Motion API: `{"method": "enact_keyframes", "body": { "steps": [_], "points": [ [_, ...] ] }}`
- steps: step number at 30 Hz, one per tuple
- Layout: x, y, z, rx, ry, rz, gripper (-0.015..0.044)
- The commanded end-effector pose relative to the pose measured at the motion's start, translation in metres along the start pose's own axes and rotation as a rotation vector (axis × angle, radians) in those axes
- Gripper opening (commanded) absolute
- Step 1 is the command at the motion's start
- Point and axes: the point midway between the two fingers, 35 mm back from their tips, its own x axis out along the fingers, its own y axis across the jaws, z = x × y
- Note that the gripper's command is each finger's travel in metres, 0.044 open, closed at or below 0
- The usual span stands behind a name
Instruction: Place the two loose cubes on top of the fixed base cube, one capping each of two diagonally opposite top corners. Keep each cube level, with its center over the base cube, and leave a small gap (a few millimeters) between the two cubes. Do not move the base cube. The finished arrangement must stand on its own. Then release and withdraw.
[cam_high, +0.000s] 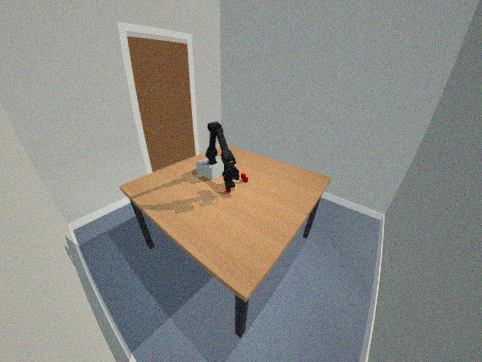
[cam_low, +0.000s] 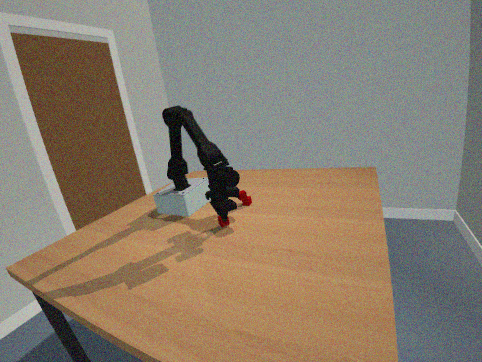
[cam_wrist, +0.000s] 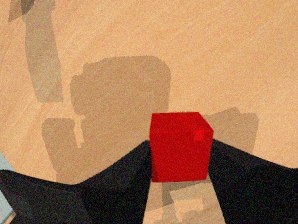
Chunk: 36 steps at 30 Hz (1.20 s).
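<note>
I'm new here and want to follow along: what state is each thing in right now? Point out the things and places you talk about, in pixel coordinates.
End effector (cam_high: 228, 187) (cam_low: 223, 217) (cam_wrist: 178, 145): closed on a red cube.
Gripped red cube (cam_wrist: 180, 150): between the fingers, low at the table.
Other two red cubes (cam_high: 244, 177) (cam_low: 245, 198): close together, not gripped.
Door (cam_high: 162, 100) (cam_low: 75, 125): shut.
</note>
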Motion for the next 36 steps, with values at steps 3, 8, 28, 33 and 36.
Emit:
{"method": "enact_keyframes", "body": {
  "steps": [3,8,28,33,36],
  "points": [
    [-0.025,-0.007,0.001,0.002,-0.005,-0.024,0.0105],
    [-0.040,-0.008,0.002,0.002,-0.005,-0.024,0.0105],
    [-0.100,-0.002,0.000,0.002,-0.006,-0.024,0.0105],
    [-0.100,0.000,0.004,0.002,-0.006,-0.024,0.0105],
    [-0.100,0.003,0.014,0.002,-0.008,-0.023,0.0105]
  ]
}}
